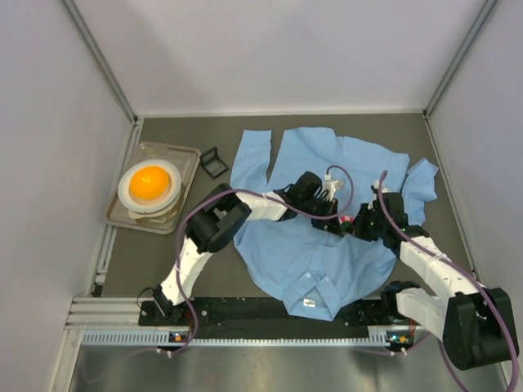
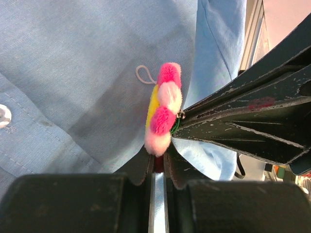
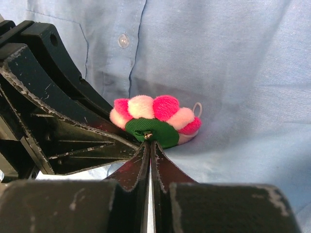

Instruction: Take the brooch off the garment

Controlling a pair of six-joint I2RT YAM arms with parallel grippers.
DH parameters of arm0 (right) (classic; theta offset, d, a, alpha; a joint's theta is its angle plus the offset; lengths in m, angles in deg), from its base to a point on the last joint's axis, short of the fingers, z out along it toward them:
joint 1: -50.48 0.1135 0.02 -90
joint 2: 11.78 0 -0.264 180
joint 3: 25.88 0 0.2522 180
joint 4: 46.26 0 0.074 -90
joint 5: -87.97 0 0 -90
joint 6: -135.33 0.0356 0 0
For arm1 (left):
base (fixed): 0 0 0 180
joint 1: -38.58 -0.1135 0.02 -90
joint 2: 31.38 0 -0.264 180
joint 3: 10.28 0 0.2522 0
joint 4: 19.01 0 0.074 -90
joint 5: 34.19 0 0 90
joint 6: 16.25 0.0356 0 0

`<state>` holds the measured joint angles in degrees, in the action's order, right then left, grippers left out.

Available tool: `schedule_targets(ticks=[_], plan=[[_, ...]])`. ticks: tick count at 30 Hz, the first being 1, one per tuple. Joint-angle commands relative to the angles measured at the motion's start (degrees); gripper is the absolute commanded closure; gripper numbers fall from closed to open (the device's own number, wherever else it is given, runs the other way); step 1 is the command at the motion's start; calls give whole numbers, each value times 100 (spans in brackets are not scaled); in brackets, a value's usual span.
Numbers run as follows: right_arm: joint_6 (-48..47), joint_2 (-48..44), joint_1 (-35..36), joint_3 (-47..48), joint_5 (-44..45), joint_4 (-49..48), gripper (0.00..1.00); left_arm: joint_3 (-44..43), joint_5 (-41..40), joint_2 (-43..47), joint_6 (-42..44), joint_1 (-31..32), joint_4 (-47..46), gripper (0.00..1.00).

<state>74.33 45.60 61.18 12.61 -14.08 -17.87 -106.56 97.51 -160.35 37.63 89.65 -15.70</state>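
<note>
The garment (image 1: 327, 163) lies spread flat on the desk (image 1: 196, 261), collar toward the arms. That gives both claws a broad, steady surface to work against. The brooch (image 2: 163, 109) sits on the right half of the shirt front, and the two arms reach in from either side to meet at it.

The brooch is tipped up on its edge rather than lying flat, with its pink petals in a fan and its green backing turned toward the right arm. I judge this tilt exposes the fastening at the back, where a small metal piece shows.

The right claw (image 3: 149, 145) is clenched tight, and its tips meet on that green backing at the metal piece, so it has hold of the brooch from behind.

The left claw (image 2: 156, 165) comes in from the opposite side, pinched almost together right at the lower rim of the petals. Whether it nips the cloth under the flower or the flower's own edge I cannot tell. Bracing the shirt while the other pulls seems its likely purpose.

The brooch is thus caught between the two sets of tips, touching both, and not yet free of the cloth.
</note>
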Motion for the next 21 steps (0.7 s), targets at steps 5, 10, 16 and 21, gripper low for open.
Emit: schedule_targets(ticks=[5,10,16,21], plan=[[-69,-254,-6,-30,168,-470,100,-159,708,-93,-44,52,430,100],[-26,-289,-6,-74,46,-435,93,-106,753,-137,-141,8,474,100],[317,-351,-6,-21,-34,-119,75,-150,779,-190,-185,-27,475,100],[397,-509,-15,-65,-16,-66,73,-141,797,-260,-194,-35,466,100]])
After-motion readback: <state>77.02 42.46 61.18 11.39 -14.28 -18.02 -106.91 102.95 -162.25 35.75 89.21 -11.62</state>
